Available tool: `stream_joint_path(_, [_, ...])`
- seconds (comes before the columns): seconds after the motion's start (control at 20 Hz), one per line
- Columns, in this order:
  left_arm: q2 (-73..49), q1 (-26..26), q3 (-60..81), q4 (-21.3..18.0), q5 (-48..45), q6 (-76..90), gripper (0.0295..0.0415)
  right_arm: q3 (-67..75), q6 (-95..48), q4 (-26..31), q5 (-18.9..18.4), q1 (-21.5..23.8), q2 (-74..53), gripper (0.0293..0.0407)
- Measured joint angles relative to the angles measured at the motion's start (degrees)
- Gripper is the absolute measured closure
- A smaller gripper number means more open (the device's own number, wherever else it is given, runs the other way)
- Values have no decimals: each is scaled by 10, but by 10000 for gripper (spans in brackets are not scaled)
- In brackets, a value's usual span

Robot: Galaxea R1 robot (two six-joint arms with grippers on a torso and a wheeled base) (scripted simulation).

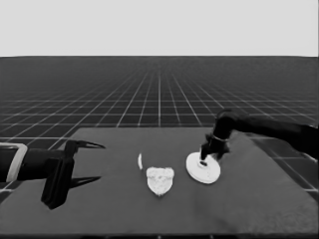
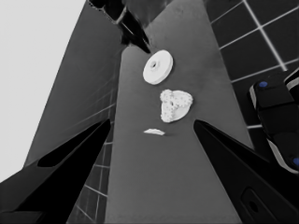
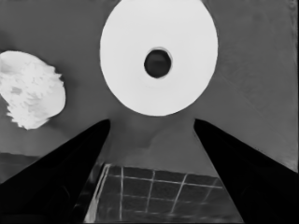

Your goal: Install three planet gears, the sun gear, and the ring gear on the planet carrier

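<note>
A dark counter (image 1: 259,199) stands over a gridded floor, with white parts near its middle.

The larger round part (image 1: 203,168) lies flat on the counter, right of centre. It is a thick white disc with a raised middle and a small dark hole. In the right wrist view (image 3: 159,56) it looks smooth and plain, with the hole at its centre.

Just left of it, apart from it, sits a lumpy white cluster (image 1: 160,180): the smaller round part with toothed gears (image 2: 175,105) seated on it. The gears' jagged edges show around its outline, and a small hole shows near the middle. How many gears sit there I cannot tell.

A thin white piece (image 1: 140,161), curved like a sliver, lies alone a little left of the cluster.

The right tool (image 1: 205,158) reaches in from the right and hangs directly over the larger round part, pointing down at it. In the right wrist view its two fingers (image 3: 60,172) stand wide apart, with the disc beyond their tips and nothing between them.

The left tool (image 1: 94,162) rests over the counter's left end, well away from the parts, its two fingers (image 2: 70,158) spread apart and holding nothing.
</note>
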Motion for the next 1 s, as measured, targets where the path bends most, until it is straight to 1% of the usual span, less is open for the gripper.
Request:
stream_joint_path(0.1, [0, 0, 0, 0, 0, 0, 326, -112, -10, 9, -10, -2, 52, 315])
stream_joint_path(0.2, [0, 0, 0, 0, 0, 0, 326, -159, -17, 11, -13, -4, 74, 315])
stream_joint_path(0.3, [0, 0, 0, 0, 0, 0, 326, -177, -21, 12, -15, -4, 82, 315])
stream_joint_path(0.35, [0, 0, 0, 0, 0, 0, 326, -198, -29, -19, 14, -42, 91, 315])
stream_joint_path(0.4, [0, 0, 0, 0, 0, 0, 326, -217, -36, -36, 33, -72, 100, 315])
stream_joint_path(0.45, [0, 0, 0, 0, 0, 0, 326, -233, -43, -45, 44, -88, 107, 315])
stream_joint_path(0.55, [0, 0, 0, 0, 0, 0, 326, -250, -50, -52, 55, -101, 115, 315])
stream_joint_path(0.8, [0, 0, 0, 0, 0, 0, 326, -258, -53, -56, 61, -106, 118, 315])
stream_joint_path(0.85, [0, 0, 0, 0, 0, 0, 326, -259, -53, -56, 61, -106, 118, 348])
stream_joint_path(0.9, [0, 0, 0, 0, 0, 0, 326, -259, -53, -56, 61, -106, 119, 351])
stream_joint_path(1.0, [0, 0, 0, 0, 0, 0, 326, -259, -53, -56, 61, -106, 119, 351])
